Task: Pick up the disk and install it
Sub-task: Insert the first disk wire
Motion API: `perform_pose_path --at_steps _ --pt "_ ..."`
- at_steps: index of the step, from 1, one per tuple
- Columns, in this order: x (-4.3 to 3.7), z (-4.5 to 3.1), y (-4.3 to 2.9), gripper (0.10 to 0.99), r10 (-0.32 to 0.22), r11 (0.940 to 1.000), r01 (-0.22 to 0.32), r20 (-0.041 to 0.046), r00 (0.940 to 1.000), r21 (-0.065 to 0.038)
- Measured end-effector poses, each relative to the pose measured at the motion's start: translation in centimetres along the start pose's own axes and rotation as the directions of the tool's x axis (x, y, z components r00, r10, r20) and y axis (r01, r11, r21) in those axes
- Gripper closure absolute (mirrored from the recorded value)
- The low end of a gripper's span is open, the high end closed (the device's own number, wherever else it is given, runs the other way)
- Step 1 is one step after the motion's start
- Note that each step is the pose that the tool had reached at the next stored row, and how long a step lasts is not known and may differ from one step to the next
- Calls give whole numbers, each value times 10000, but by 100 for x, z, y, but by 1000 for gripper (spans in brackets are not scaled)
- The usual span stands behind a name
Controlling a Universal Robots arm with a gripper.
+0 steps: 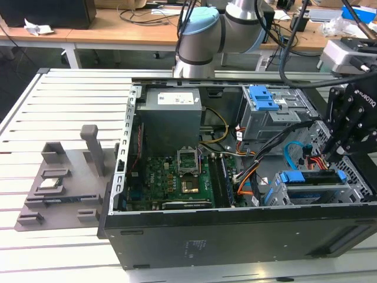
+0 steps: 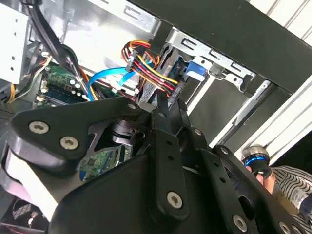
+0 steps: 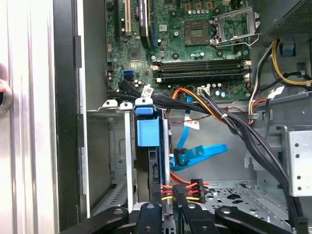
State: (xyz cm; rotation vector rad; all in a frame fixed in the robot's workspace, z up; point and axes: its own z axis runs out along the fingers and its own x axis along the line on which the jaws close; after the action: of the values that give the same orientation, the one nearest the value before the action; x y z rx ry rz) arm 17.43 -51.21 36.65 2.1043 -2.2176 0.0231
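At the exterior view's left, a grey fixture tray (image 1: 59,188) lies on the slatted desk (image 1: 70,106). Centre frame stands one open computer case (image 1: 235,236) with its motherboard (image 1: 177,177). Lower right, the disk (image 1: 312,177), blue-railed, sits in one drive cage (image 1: 321,194). Right, the single pincer (image 1: 344,150) hovers just above it; in the first wrist view its fingers (image 3: 151,217) look drawn together, holding nothing. Judged risk: the orange-red cable bundle (image 3: 185,187) beside the fingers could snag, or a tilted disk jam on its rails.
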Motion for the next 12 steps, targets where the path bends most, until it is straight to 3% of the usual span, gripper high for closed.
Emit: perform_pose_path --at_steps 3,5,12 --pt "-41 -26 3 847 0 10000 0 -2 10000 0" --pt "-88 -51 7 980 0 10000 0 -1 10000 0" --pt "-97 -137 12 980 0 10000 0 2 10000 -1"
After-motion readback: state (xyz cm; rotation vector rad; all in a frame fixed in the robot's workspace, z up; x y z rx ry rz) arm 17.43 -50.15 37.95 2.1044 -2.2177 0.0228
